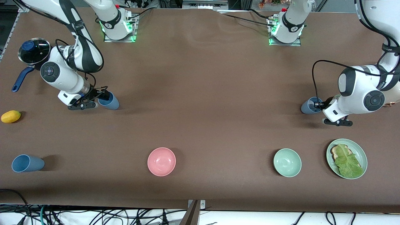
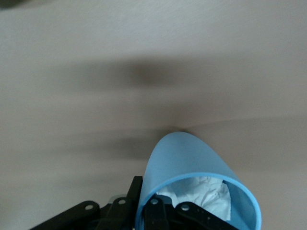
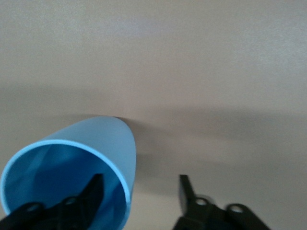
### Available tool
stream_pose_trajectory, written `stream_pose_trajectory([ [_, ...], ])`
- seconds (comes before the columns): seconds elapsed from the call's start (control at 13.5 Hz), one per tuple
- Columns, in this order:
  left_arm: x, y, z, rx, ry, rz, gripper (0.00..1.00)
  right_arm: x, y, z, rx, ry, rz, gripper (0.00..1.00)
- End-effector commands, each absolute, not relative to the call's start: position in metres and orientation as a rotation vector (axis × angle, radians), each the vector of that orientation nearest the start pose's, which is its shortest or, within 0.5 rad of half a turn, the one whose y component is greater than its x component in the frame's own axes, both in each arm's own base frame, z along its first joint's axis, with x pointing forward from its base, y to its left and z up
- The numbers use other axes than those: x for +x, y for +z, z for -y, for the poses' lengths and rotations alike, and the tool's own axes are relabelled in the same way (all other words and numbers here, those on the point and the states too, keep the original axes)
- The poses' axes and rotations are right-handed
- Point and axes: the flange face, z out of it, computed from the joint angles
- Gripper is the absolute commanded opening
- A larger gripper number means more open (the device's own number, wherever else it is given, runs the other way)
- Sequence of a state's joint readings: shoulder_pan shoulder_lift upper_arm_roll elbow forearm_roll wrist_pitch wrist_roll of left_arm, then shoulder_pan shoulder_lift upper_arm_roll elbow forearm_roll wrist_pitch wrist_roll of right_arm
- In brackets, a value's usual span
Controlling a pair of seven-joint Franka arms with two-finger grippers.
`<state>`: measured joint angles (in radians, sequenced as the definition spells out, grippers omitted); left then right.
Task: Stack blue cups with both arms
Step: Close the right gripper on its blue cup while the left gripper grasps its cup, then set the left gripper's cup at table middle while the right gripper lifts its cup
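A mid-blue cup (image 1: 111, 101) stands upright on the brown table toward the right arm's end, its mouth facing my right gripper (image 1: 100, 96). In the right wrist view that gripper (image 3: 139, 184) is open, one finger inside the cup (image 3: 96, 139) and one outside its wall. A greyer blue cup (image 1: 307, 106) with whitish paper inside is toward the left arm's end. My left gripper (image 1: 318, 104) is shut on its rim; in the left wrist view (image 2: 146, 191) one finger is outside the cup (image 2: 187, 158) and one inside. A third blue cup (image 1: 26, 163) stands upright near the front camera.
A pink bowl (image 1: 161, 161), a pale green bowl (image 1: 287, 162) and a green plate (image 1: 362, 153) with toast and lettuce stand near the front camera. A yellow fruit (image 1: 11, 116), a glass pot lid (image 1: 33, 50) and a blue handle (image 1: 22, 79) are at the right arm's end.
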<state>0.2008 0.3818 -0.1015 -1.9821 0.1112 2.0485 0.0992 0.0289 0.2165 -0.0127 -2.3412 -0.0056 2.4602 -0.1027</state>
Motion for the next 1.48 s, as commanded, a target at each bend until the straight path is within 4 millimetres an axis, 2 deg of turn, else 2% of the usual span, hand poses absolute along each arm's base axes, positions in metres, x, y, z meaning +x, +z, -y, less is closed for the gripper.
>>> stream_pose_trajectory([
  [0.0, 0.596, 0.308, 0.004, -3.061, 0.502, -0.046, 0.00, 0.509, 0.233, -0.018, -3.135, 0.140, 0.203, 0.00],
  [0.07, 0.599, 0.317, 0.043, -3.076, 0.479, -0.019, 0.00, 0.510, 0.233, -0.021, -3.134, 0.138, 0.211, 0.00],
  [0.22, 0.608, 0.322, 0.111, -3.175, 0.481, 0.015, 0.00, 0.512, 0.236, -0.024, -3.136, 0.128, 0.206, 0.00],
  [0.37, 0.606, 0.324, 0.170, -3.240, 0.522, 0.127, 0.00, 0.519, 0.244, -0.027, -3.137, 0.106, 0.210, 0.00],
  [0.59, 0.589, 0.297, 0.263, -3.256, 0.473, 0.207, 0.00, 0.536, 0.269, -0.029, -3.136, 0.111, 0.217, 0.00],
  [0.67, 0.582, 0.286, 0.287, -3.257, 0.460, 0.231, 0.00, 0.546, 0.283, -0.028, -3.135, 0.147, 0.212, 0.00],
  [0.81, 0.573, 0.265, 0.316, -3.269, 0.445, 0.260, 0.00, 0.565, 0.310, -0.034, -3.133, 0.188, 0.218, 0.00],
  [0.96, 0.560, 0.250, 0.347, -3.271, 0.431, 0.295, 0.00, 0.578, 0.333, -0.045, -3.134, 0.147, 0.249, 0.00],
  [1.03, 0.557, 0.246, 0.354, -3.277, 0.424, 0.294, 0.00, 0.583, 0.342, -0.047, -3.133, 0.128, 0.257, 0.00],
  [1.11, 0.557, 0.246, 0.354, -3.277, 0.424, 0.304, 0.06, 0.587, 0.351, -0.049, -3.131, 0.135, 0.258, 0.00],
  [1.18, 0.558, 0.247, 0.353, -3.275, 0.422, 0.299, 0.95, 0.590, 0.363, -0.055, -3.127, 0.159, 0.263, 0.00],
  [1.26, 0.559, 0.251, 0.350, -3.273, 0.417, 0.300, 1.00, 0.592, 0.374, -0.069, -3.129, 0.183, 0.248, 0.00],
  [1.33, 0.561, 0.261, 0.350, -3.280, 0.396, 0.297, 1.00, 0.592, 0.377, -0.073, -3.135, 0.202, 0.193, 0.00],
  [1.4, 0.563, 0.283, 0.346, -3.286, 0.360, 0.296, 1.00, 0.592, 0.377, -0.075, -3.136, 0.195, 0.175, 0.00],
])
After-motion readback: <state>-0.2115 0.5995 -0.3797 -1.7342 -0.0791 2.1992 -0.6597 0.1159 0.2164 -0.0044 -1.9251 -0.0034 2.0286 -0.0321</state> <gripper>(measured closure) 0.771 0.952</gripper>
